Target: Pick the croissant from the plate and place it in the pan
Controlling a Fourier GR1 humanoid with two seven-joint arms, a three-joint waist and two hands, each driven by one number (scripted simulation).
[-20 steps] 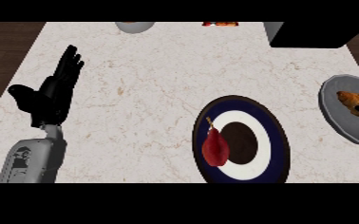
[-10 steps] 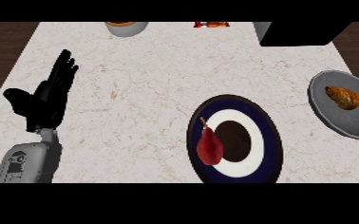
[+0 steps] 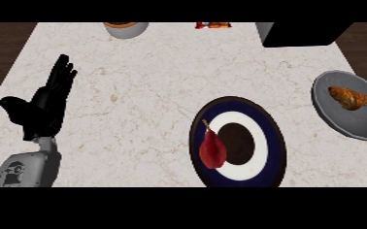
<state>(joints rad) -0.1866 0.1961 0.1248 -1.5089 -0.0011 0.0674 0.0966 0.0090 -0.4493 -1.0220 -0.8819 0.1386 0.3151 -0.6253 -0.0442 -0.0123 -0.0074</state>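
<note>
Croissant on grey plate — pear on blue plate

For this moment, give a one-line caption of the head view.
Left hand rests open at left; croissant on grey plate at right; pear on blue plate.

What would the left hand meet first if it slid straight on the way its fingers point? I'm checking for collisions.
Probably nothing soon: the left hand points up and slightly right over bare counter. The grey bowl at the far edge lies right of that line, though depth is unclear.
</note>
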